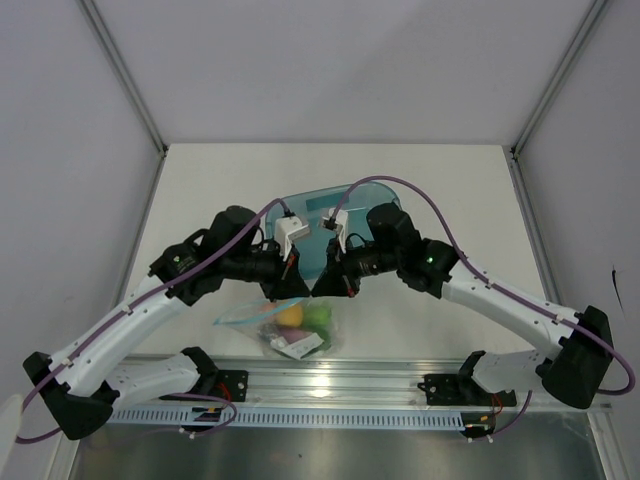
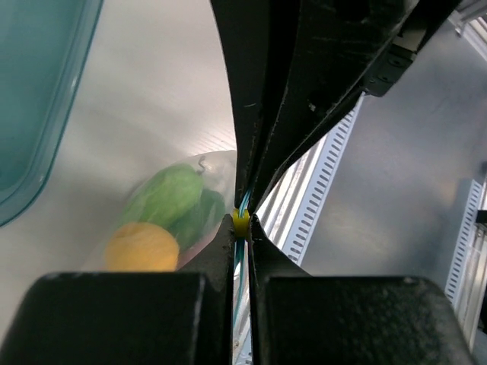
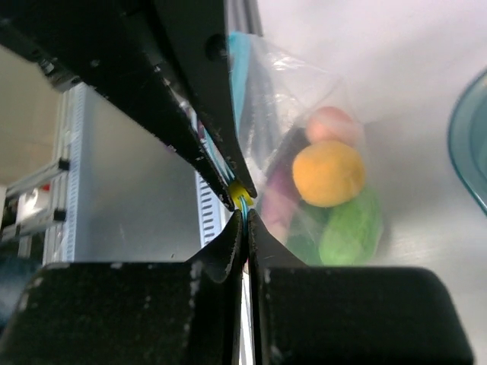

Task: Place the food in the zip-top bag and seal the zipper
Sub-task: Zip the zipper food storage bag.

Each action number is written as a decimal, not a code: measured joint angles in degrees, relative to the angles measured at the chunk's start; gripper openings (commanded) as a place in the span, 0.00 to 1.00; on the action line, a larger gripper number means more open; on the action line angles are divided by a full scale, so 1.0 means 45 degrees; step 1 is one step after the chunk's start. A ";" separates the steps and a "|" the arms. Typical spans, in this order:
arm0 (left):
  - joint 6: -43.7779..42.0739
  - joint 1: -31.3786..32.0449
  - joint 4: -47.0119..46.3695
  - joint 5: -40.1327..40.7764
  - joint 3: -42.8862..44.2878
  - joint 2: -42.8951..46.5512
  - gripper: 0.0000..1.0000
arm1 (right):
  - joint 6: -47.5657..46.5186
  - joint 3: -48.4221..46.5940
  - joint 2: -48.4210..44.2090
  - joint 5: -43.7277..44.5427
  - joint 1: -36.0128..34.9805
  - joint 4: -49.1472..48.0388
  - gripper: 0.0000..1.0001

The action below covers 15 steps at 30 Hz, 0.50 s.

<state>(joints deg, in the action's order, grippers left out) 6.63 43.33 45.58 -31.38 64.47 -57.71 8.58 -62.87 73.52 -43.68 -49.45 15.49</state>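
The clear zip-top bag point(image 1: 262, 318) hangs near the table's front edge, held up by its mouth. Inside show the orange-yellow ball point(image 1: 290, 315), the bright green chunk point(image 1: 318, 316) and a pink piece point(image 1: 300, 345). My left gripper point(image 1: 298, 285) is shut on the teal zipper point(image 2: 242, 262), right by a small yellow slider point(image 2: 240, 222). My right gripper point(image 1: 326, 283) is shut on the same zipper point(image 3: 245, 204) and faces the left one tip to tip. The right wrist view shows the orange ball point(image 3: 329, 172), pink ball point(image 3: 332, 124), green chunk point(image 3: 350, 228) and purple eggplant point(image 3: 278, 199) in the bag.
The translucent teal tray point(image 1: 322, 200) lies behind the grippers, mid-table, and its rim shows in the left wrist view point(image 2: 30, 99) and the right wrist view point(image 3: 468, 144). An aluminium rail point(image 1: 330, 375) with the arm bases runs along the near edge, just below the bag.
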 measured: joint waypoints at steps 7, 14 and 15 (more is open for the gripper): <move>-0.0015 -0.0083 -0.0243 0.1171 -0.0015 -0.0126 0.00 | 0.1302 0.0165 -0.0447 0.4002 -0.0874 -0.0063 0.00; 0.0097 -0.0112 -0.0777 0.1617 -0.0102 -0.0495 0.01 | 0.2011 0.0481 -0.0661 0.7286 -0.1059 -0.0282 0.00; 0.0102 -0.0112 -0.0821 0.1617 -0.0141 -0.0515 0.01 | 0.2089 0.0529 -0.0661 0.7752 -0.1059 -0.0316 0.00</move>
<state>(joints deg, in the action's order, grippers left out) 7.09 42.83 41.89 -24.10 63.83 -60.03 17.98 -60.49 70.54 -8.80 -54.22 14.06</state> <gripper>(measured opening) 0.020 0.008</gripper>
